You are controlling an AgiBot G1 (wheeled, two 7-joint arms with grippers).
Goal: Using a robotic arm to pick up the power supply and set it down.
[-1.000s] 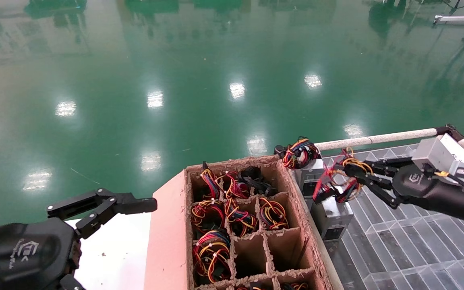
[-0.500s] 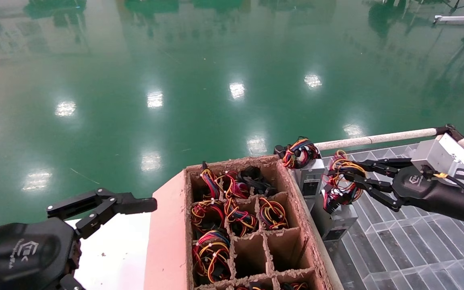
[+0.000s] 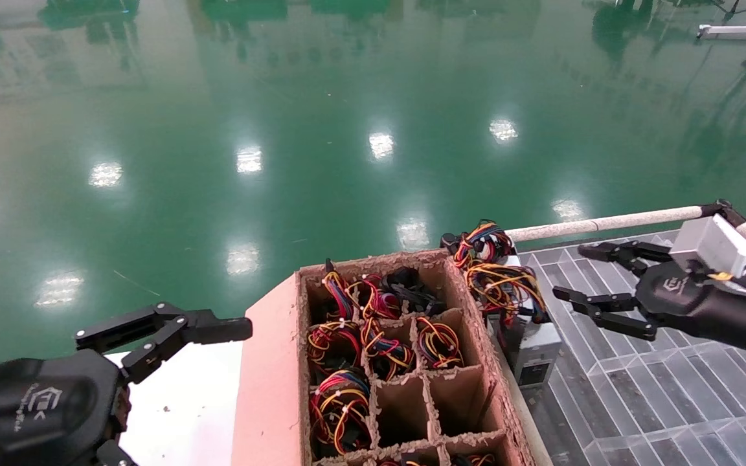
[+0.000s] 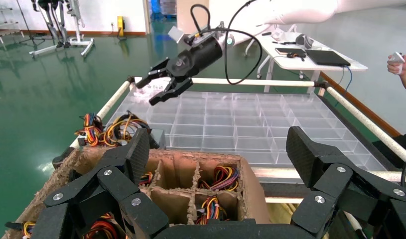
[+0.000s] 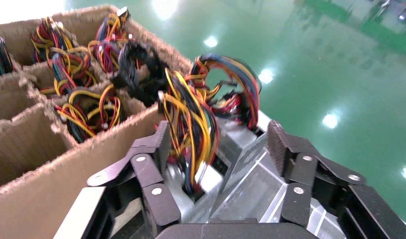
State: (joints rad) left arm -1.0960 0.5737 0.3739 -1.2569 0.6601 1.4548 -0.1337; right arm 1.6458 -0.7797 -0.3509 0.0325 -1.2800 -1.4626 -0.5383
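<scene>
An industrial workshop or factory test floor. A wide, glossy green-painted floor (image 3: 282, 129) mirrors rows of ceiling lights. On it, beside a clear plastic gridded tray (image 4: 250, 124) framed by white tube rails (image 4: 250, 81), stands a brown divided cardboard box (image 3: 373, 362) packed with wire-bundled units. Beyond the tray are a white worktable carrying devices (image 4: 310, 55) and metal equipment stands (image 4: 61, 25) against a far wall.
</scene>
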